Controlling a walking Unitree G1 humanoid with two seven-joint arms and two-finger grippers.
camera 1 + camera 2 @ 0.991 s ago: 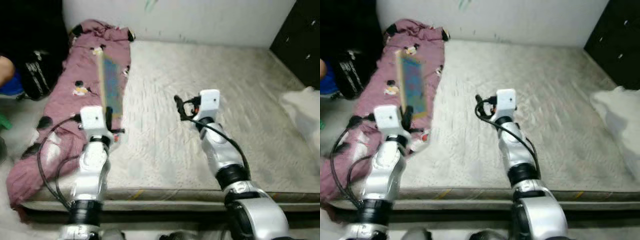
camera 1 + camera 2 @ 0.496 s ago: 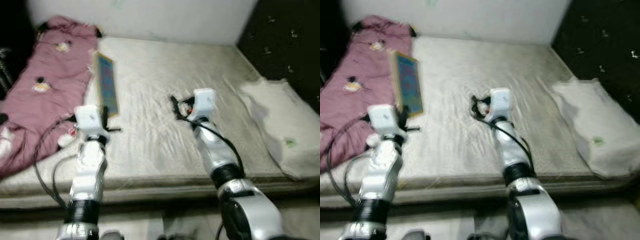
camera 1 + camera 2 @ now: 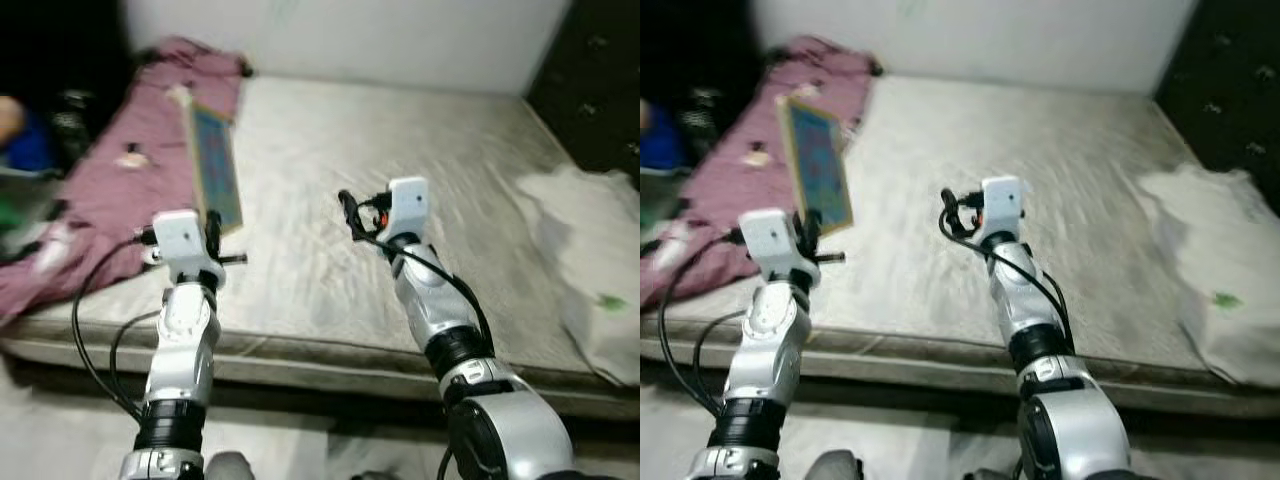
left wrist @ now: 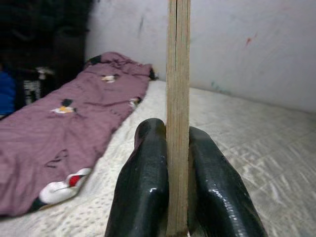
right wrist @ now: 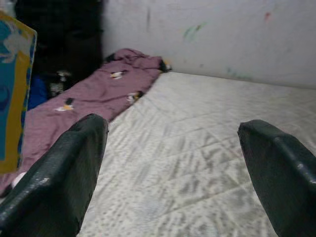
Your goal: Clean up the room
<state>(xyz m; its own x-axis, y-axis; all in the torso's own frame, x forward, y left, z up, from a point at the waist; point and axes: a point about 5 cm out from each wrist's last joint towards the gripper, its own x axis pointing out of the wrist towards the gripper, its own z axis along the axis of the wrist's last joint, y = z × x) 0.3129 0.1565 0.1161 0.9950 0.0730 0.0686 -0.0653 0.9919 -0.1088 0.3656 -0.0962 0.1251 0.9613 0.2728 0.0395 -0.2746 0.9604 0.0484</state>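
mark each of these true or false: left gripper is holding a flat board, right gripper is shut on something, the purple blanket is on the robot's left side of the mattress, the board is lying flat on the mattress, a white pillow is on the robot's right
1. The left gripper holds a flat board. True.
2. The right gripper is shut on something. False: its fingers are spread wide with nothing between them.
3. The purple blanket lies on the robot's left side of the mattress. True.
4. The board lies flat on the mattress. False: it is held up on edge.
5. A white pillow is on the robot's right. True.
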